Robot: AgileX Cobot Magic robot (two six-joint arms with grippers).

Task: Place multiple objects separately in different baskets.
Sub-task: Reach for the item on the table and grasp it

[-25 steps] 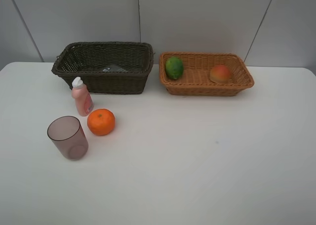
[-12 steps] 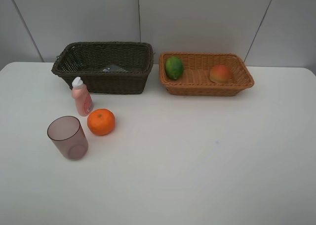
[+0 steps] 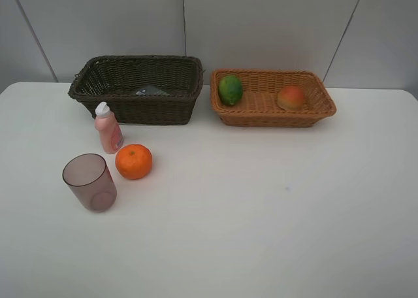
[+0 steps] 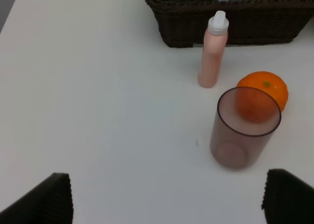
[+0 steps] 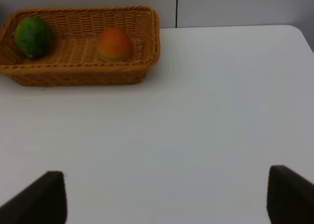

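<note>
**Change status.** No object on the table [image 3: 261,213] has shifted over the last second, and neither arm has entered the overhead view. No transfer is in progress, and the task is judged partly complete.

**Gripper state.** The left gripper [image 4: 169,199] has its jaws spread fully wide and holds nothing. Only the two fingertips show, at the edge of its wrist view. The right gripper [image 5: 168,197] is also wide open and empty, over bare table.

**Sorted items.**
- The green lime [image 3: 230,89] and the peach-like fruit [image 3: 291,98] lie well apart in the light tan basket [image 3: 274,121].
- A dark flat item, probably the black bottle [image 3: 151,90], lies on the floor of the dark brown basket [image 3: 85,82].

**Items remaining.**
- The pink bottle [image 3: 108,129] stands upright just in front of the dark brown basket.
- The orange [image 3: 134,161] sits near the pink bottle.
- The mauve cup [image 3: 90,182] stands upright, mouth up, just beside the orange.

All three lie ahead of the left gripper.

**Obstructions.**
- The three remaining items stand close together. A wide-open approach to any one of them risks nudging a neighbour.
- The pink bottle is tall and narrow and is judged easy to tip.
- From the left wrist view, the mauve cup partly hides the orange.
- The path to either basket is otherwise clear.
</note>
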